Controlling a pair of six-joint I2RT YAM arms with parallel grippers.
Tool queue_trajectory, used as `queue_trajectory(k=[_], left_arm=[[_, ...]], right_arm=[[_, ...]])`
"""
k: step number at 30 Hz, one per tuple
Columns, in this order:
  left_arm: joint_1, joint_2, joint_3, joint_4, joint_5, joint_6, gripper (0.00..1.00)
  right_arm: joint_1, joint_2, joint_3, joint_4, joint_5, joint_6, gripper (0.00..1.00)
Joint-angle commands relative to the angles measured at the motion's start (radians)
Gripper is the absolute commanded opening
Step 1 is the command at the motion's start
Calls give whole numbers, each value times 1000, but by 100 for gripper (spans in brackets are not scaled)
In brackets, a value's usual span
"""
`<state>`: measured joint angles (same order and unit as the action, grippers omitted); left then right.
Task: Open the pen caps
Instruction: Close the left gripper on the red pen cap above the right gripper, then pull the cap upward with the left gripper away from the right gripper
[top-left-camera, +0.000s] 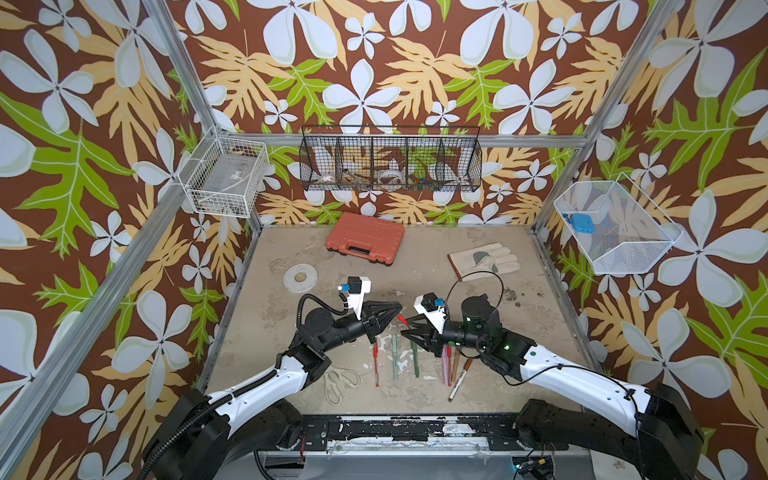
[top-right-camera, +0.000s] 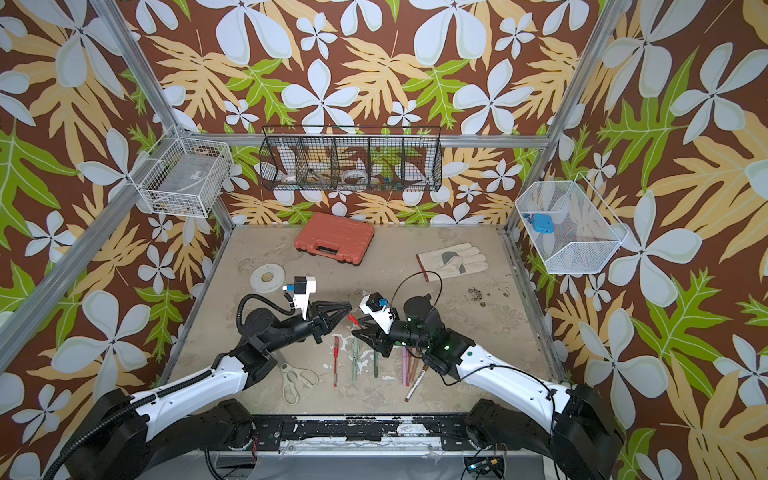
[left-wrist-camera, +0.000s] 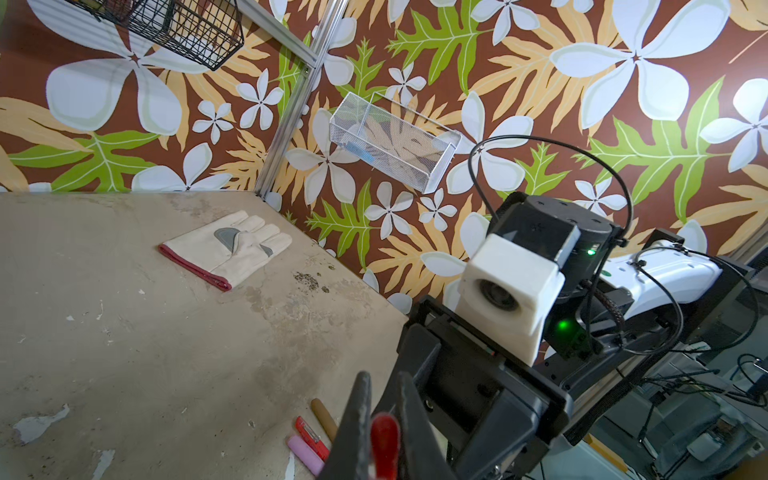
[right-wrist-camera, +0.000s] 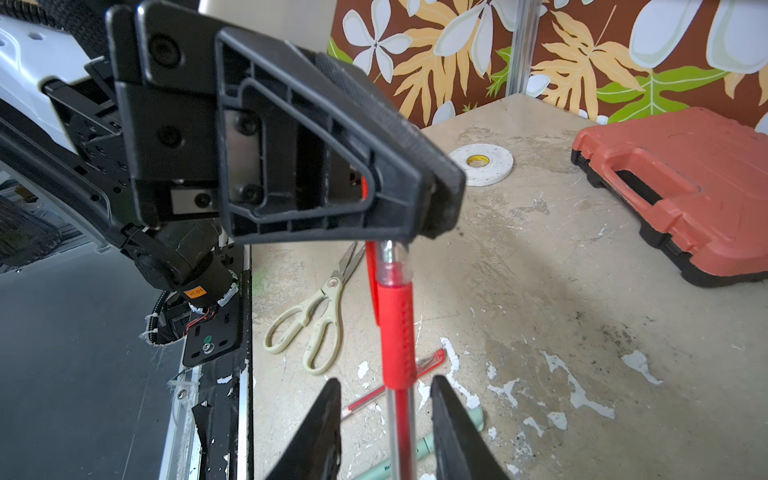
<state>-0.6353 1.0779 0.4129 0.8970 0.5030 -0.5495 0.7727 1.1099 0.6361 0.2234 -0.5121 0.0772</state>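
Right wrist view: left jaws clamp red pen (right-wrist-camera: 398, 332), tip hidden; right jaws apart.

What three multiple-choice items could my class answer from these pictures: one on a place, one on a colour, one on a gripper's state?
1. Where on the table do the scissors lie?
A. at the far edge
B. in the middle
C. near the front edge, on the left

2. What colour is the tool case?
A. blue
B. orange-red
C. white

3. How is the left gripper?
A. shut on a red pen
B. wide open, holding nothing
C. out of view

Answers:
1. C: both top views show them flat by the front edge.
2. B: its ribbed lid is orange-red.
3. A: the right wrist view shows its jaws clamped on the pen's end.
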Motion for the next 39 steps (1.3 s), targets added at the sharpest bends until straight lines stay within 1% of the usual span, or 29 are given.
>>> queue_trajectory(k=[1,12,18,21,24,26,31,39], left_arm=[[0,6,1,57,33,-13,0],[-9,30,10,78,71,-15,0],[-10,49,18,77,84,-15,0],[-9,45,14,79,78,-10,0],[-10,44,13,77,75,-8,0],[-10,44,15,77,77,-10,0],[-10,43,13,80,79,-14,0],[-10,41,9,86,63,-29,0]], right_arm=[[1,1,4,19,-26,-8,33],[1,-6,-1,29,-33,-5,27],[1,-20,-4,32,-30,-5,26],[0,-19,-3,30,-27,-8,18],[1,-19,-3,29,-25,-9,17],[1,-19,-3,25,-20,-10,15],[1,-14,-3,24,-8,-10,0],[1,8,5,21,-19,-1,0]])
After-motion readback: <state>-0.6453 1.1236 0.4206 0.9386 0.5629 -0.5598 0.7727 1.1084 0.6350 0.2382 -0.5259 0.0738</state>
